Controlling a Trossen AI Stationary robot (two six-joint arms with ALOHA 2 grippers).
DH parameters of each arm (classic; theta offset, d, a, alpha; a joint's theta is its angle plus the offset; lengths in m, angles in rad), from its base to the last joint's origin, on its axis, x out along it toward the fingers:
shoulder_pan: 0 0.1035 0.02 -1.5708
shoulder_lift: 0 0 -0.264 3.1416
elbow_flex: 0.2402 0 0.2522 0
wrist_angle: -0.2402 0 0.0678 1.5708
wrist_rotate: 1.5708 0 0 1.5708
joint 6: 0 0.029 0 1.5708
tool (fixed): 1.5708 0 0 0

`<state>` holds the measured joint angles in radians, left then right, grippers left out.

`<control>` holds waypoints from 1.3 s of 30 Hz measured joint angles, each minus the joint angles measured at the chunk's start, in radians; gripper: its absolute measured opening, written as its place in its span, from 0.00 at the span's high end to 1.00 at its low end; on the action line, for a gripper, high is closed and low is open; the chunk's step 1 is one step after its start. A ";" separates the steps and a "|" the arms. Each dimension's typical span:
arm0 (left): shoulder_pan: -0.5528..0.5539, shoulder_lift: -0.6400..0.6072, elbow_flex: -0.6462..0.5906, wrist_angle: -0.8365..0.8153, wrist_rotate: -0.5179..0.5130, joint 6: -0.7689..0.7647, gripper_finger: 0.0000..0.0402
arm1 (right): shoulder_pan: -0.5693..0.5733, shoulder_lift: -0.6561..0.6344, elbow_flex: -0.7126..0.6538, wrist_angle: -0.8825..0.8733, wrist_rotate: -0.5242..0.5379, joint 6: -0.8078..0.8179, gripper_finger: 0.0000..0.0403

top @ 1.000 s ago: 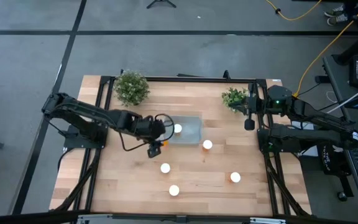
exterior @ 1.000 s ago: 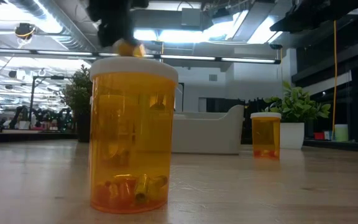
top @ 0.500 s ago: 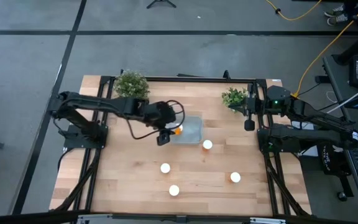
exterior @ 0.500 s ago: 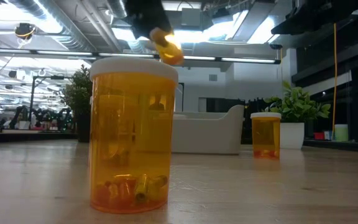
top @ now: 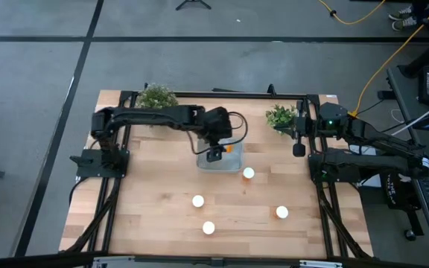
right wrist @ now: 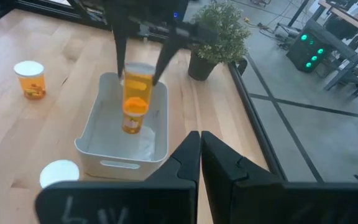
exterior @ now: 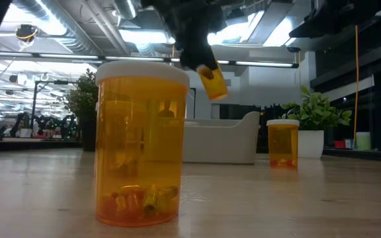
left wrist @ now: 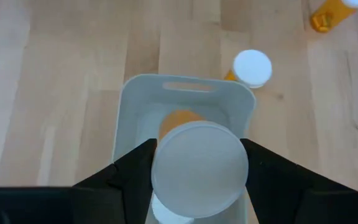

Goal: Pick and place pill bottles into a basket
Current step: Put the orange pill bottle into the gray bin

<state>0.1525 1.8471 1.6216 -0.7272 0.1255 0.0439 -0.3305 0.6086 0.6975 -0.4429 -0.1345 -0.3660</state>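
My left gripper [top: 216, 154] is shut on one amber pill bottle [left wrist: 199, 169] and hangs over the pale grey-blue basket [top: 233, 161] at the table's far middle. The held bottle also shows in the low view [exterior: 212, 80] and the right wrist view [right wrist: 138, 78]. Another bottle [right wrist: 134, 116] stands inside the basket. Several bottles stand on the table: one beside the basket [top: 249, 173], two toward the near edge [top: 197, 201] [top: 208, 228], and one at the near right [top: 281, 212]. My right gripper [right wrist: 199, 149] is shut and empty at the far right. My left gripper pinches the bottle between its two fingers [left wrist: 135, 167], one on each side of the bottle's top end, by the white cap [left wrist: 166, 163]. The fingers point down from above. The bottle hangs below them, tilted, clear of the basket.
Two potted plants stand at the far edge, one on the left [top: 155, 97] and one on the right [top: 280, 117] next to my right gripper. One bottle [exterior: 141, 142] stands close before the low camera.
My left gripper has carried the bottle toward the table's right and far edges, from the bare table left of the basket to above the basket. The bottle has stayed lifted clear and has tipped over to the other side.
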 joint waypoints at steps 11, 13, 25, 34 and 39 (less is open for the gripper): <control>0.021 0.126 0.052 -0.001 0.034 0.039 0.48 | 0.000 0.000 0.000 -0.066 -0.008 -0.002 0.95; 0.021 0.145 0.052 -0.003 0.032 0.039 0.48 | 0.000 0.000 0.000 -0.066 -0.018 -0.002 0.95; 0.034 0.242 0.051 -0.015 0.028 0.035 0.46 | 0.000 0.000 0.000 -0.065 -0.024 -0.009 0.95; 0.035 0.254 0.051 0.000 0.024 0.020 0.40 | 0.000 0.000 0.000 -0.065 -0.025 -0.011 0.95; 0.037 0.253 0.052 0.004 0.024 0.012 0.35 | 0.000 0.000 0.000 -0.065 -0.024 -0.013 0.95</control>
<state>0.1898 2.1006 1.6736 -0.7233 0.1493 0.0556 -0.3302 0.6086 0.6971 -0.5083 -0.1589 -0.3786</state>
